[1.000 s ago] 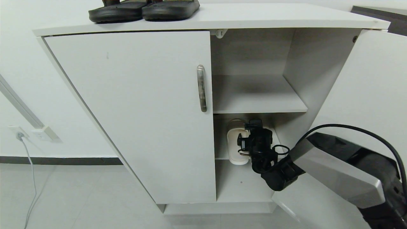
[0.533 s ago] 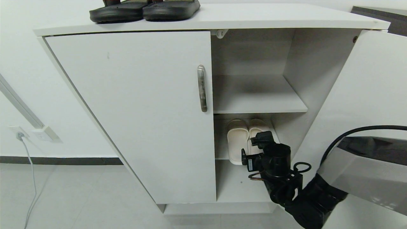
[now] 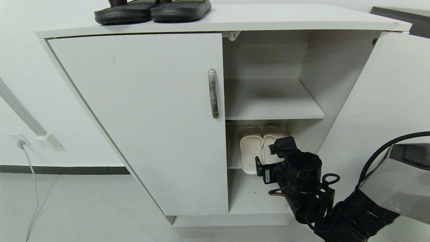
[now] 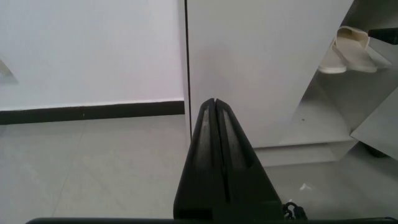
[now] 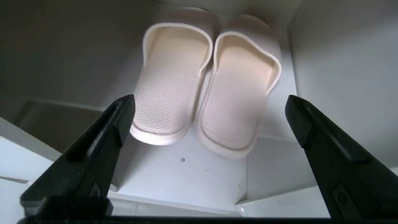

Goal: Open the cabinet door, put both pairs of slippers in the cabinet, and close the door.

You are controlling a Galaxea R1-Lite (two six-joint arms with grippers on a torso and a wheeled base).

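Note:
A pair of white slippers (image 3: 260, 148) (image 5: 205, 102) lies side by side on the lower shelf of the white cabinet (image 3: 302, 20); the left wrist view catches them too (image 4: 351, 50). A pair of black slippers (image 3: 153, 11) rests on the cabinet top, at its left. The right door (image 3: 386, 94) stands swung open, while the left door (image 3: 141, 117) is closed. My right gripper (image 3: 268, 156) (image 5: 209, 106) is open and empty, just in front of the white slippers, outside the shelf. My left gripper (image 4: 214, 106) is shut with nothing in it, low over the floor, in front of the cabinet's left door.
The upper shelf (image 3: 268, 101) and the bottom compartment (image 3: 252, 195) hold nothing. A metal handle (image 3: 212, 93) sticks out from the closed left door. A wall socket with a cable (image 3: 20, 141) is at the far left. Grey floor tiles (image 3: 84, 208) lie in front.
My right gripper has drawn back out of the cabinet, up and to the right. Both white slippers stay on the lower shelf and are now uncovered.

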